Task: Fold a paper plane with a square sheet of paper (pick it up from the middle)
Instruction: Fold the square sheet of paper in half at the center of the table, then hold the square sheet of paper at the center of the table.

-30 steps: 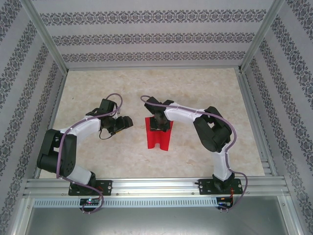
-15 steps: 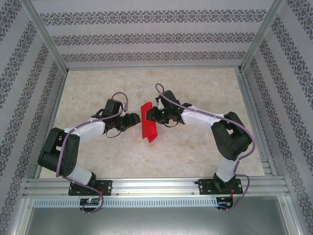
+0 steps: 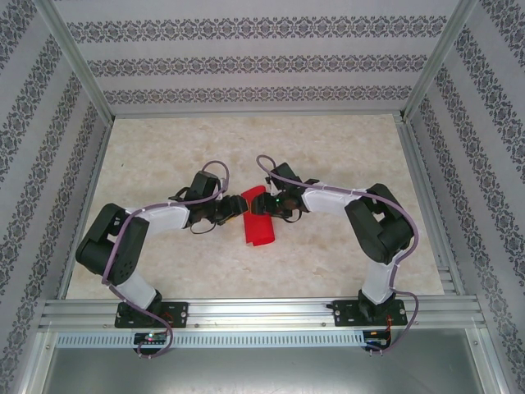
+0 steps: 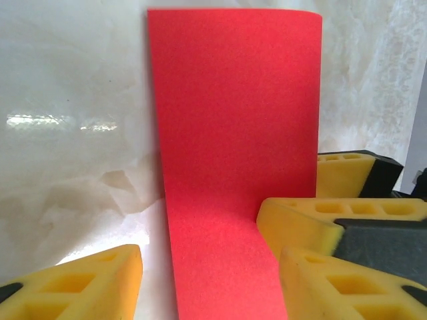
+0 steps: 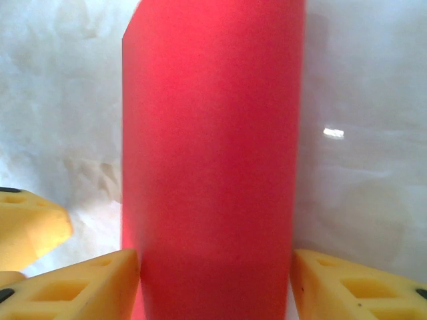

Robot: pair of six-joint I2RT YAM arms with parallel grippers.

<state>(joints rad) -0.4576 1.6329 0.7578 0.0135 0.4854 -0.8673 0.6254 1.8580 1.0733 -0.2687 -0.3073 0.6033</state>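
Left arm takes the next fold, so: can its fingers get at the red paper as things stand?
Probably yes. The red paper sits between the spread fingers of the left gripper with a finger of the right gripper over its right edge. The fingers of the right gripper crowd in on one side, so closing may bump them.

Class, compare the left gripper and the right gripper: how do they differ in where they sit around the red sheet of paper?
The left gripper reaches the red sheet of paper from the left; the right gripper from the right. In its wrist view, bare table shows between the left gripper's finger and the sheet; the sheet fills the right gripper's whole gap. Both have yellow foam fingers straddling the sheet.
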